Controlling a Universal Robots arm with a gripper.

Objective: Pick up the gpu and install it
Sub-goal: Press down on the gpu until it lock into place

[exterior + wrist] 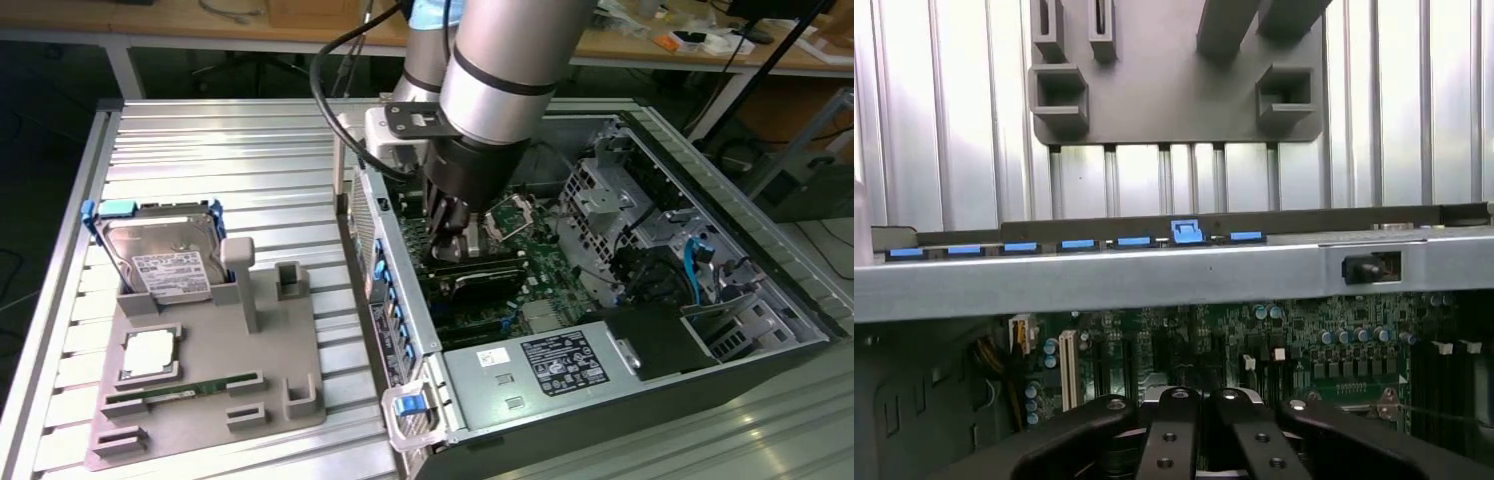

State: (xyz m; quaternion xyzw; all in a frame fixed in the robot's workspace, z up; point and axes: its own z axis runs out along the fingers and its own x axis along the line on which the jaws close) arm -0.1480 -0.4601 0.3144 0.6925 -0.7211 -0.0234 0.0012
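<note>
Presently, findings as follows.
My gripper (454, 238): lowered inside the open computer case (747, 330), over the motherboard (534, 245); jaws closed together, nothing visibly between them.
Gpu (470, 272): stands on edge on the board directly below my fingers, black face to the side; appears seated at its slot, so I judge I am pressing it rather than carrying it.
Parts tray (200, 380): outside on the slatted table (227, 150), holding the hard drive (167, 262), a processor (147, 352) and a memory stick (180, 392); upright card holder vacant.

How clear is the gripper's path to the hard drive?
Probably reachable, not directly: the gripper sits shut inside the computer case, whose side wall stands between. Above the hard drive, nothing blocks.
</note>
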